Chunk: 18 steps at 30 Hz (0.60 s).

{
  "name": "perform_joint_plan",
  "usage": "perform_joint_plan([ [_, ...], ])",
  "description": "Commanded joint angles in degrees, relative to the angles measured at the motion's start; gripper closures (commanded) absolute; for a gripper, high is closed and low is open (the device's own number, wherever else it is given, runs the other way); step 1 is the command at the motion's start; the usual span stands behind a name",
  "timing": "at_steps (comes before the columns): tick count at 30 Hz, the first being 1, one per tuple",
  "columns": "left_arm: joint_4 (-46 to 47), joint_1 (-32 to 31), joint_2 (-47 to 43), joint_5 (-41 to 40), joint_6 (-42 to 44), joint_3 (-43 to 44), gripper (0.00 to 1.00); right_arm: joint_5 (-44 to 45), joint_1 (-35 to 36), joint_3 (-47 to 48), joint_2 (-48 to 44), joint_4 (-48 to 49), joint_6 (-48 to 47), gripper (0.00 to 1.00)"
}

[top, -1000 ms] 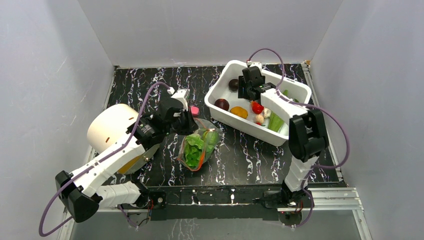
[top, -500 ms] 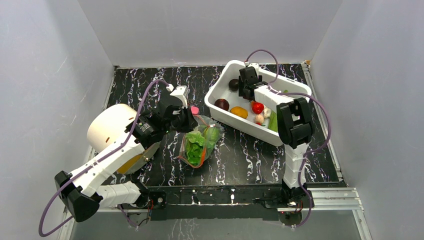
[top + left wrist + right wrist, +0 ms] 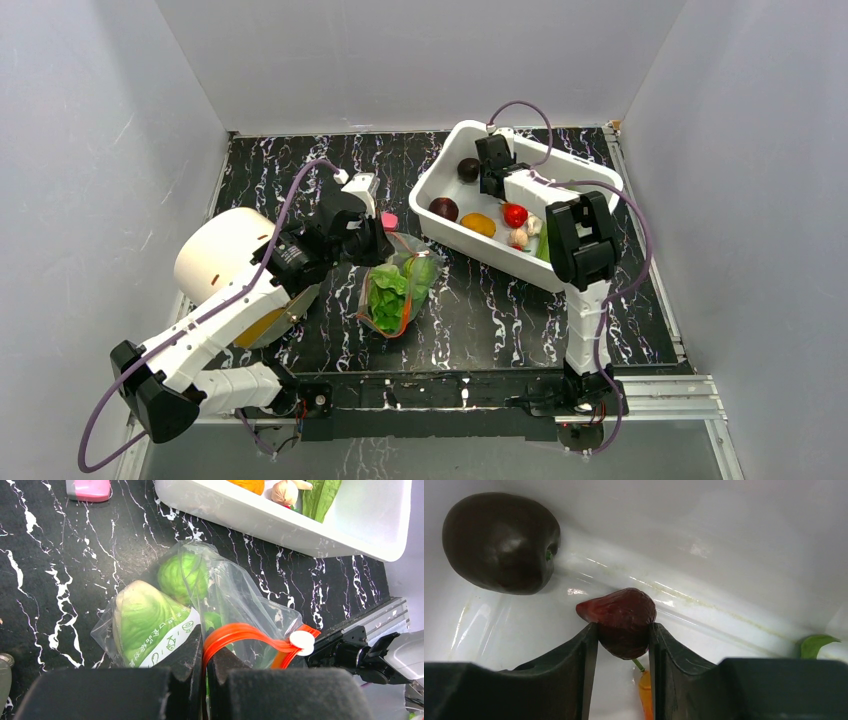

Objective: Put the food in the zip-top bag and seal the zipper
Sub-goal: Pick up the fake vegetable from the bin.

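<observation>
The clear zip-top bag [image 3: 398, 288] lies mid-table and holds the pale-green cabbage [image 3: 142, 620] and a green ball [image 3: 182, 575]. My left gripper [image 3: 205, 655] is shut on the bag's orange-red zipper strip [image 3: 250, 632], which has a white slider [image 3: 301, 640] at its end. My right gripper [image 3: 623, 635] is inside the white tub [image 3: 590, 185] and is shut on a small dark red piece [image 3: 621, 617]. A dark purple round [image 3: 501, 542] sits beside it. In the top view a second purple round [image 3: 443, 208], an orange piece [image 3: 478, 224], a red tomato [image 3: 514, 214] and garlic bulbs lie in the tub.
A white domed object [image 3: 225, 255] stands at the left of the table. A small pink item [image 3: 389, 218] lies behind the bag. Green pods [image 3: 552, 245] lie in the tub's near end. Grey walls enclose the table on three sides.
My right gripper has moved toward the tub's far left corner, the arm folding up behind it. The left gripper and bag have stayed in place.
</observation>
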Motion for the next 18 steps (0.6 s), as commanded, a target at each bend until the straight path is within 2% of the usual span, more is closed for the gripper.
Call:
perform_joint_plan([
  [1, 0.2, 0.0, -1.4, -1.1, -0.3, 1.8, 1.00, 0.4, -0.2, 1.4, -4.4, 0.4, -0.1, 0.69],
  [13, 0.8, 0.0, -0.2, -2.0, -2.3, 2.5, 1.00, -8.4, 0.8, -6.0, -21.6, -3.0, 2.8, 0.73],
  [18, 1.4, 0.0, 1.1, -1.8, -3.2, 3.1, 1.00, -16.1, 1.1, -13.8, -34.5, -1.3, 6.3, 0.74],
])
